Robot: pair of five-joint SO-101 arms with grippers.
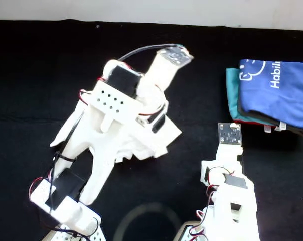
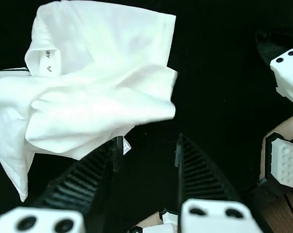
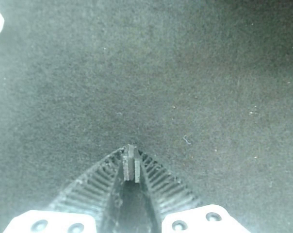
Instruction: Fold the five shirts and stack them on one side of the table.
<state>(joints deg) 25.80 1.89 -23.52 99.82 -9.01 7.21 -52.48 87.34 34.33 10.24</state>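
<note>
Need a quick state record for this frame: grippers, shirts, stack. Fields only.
left gripper: open, well above the table at the edge of the white shirt, not closed on it
right gripper: shut, holding nothing, over bare table
white shirt: crumpled and unfolded, being let go above the table
stack: folded shirts at the right side of the table in the high view
stack top: blue shirt
stack lower layers: teal shirt edge sticks out on one side, with dark layers between; exact count unclear
table: black cloth surface
</note>
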